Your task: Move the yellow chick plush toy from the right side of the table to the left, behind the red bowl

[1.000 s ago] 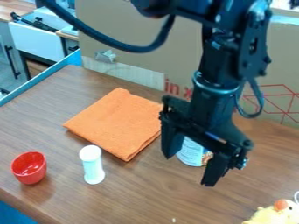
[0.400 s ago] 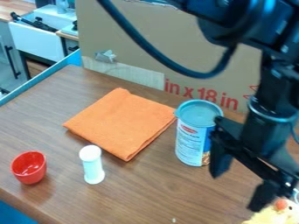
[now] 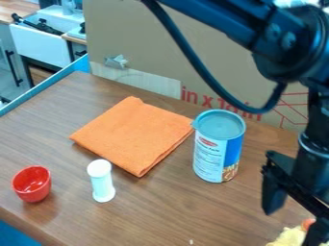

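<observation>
L side: a straight blue border strip ran up the far-L edge of the brown wood-grain table; the near-L edge slanted down toward the bottom. A small round red plastic bowl sat upright nr that near edge, w/ a strip of bare wood btwn. Just R of it, a slim white cyl. container stood upright, w/ a gap btwn the two. Behind, a folded square orange cloth lay flat, its R corner right by the tall cyl. can w/ grey-blue lid; couldn't tell if they touched. Can stood upright, w/ a white-and-blue label, small print & a food pic. Large brown cardboard panel walled off the back, w/ red lettering & red line art. R of the can, a bare stretch of wood, then the black two-finger gripper, low at the R edge, fingers wide apart. Nearest it, bottom R: a fluffy yellow toy w/ orange bit, partly hidden behind one finger; contact unclear.
</observation>
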`<control>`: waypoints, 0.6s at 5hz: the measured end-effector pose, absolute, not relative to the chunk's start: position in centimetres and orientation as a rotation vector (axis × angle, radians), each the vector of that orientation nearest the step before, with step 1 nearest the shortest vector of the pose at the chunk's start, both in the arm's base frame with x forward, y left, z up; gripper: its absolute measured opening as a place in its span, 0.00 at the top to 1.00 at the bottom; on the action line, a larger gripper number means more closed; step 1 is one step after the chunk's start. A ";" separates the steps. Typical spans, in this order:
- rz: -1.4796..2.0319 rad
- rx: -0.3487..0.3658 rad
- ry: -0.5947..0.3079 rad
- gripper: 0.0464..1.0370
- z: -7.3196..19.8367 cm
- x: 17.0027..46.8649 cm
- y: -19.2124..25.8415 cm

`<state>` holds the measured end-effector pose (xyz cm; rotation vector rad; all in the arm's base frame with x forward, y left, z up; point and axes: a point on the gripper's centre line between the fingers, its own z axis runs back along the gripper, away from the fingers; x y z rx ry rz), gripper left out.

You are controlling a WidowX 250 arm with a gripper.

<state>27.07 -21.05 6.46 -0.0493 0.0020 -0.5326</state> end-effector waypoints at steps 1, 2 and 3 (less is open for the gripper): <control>-0.528 -0.031 0.039 0.03 5.3 28.2 -21.9; -0.522 -0.023 0.060 0.03 4.6 28.8 -22.3; -0.521 -0.013 0.093 0.03 3.4 28.9 -22.5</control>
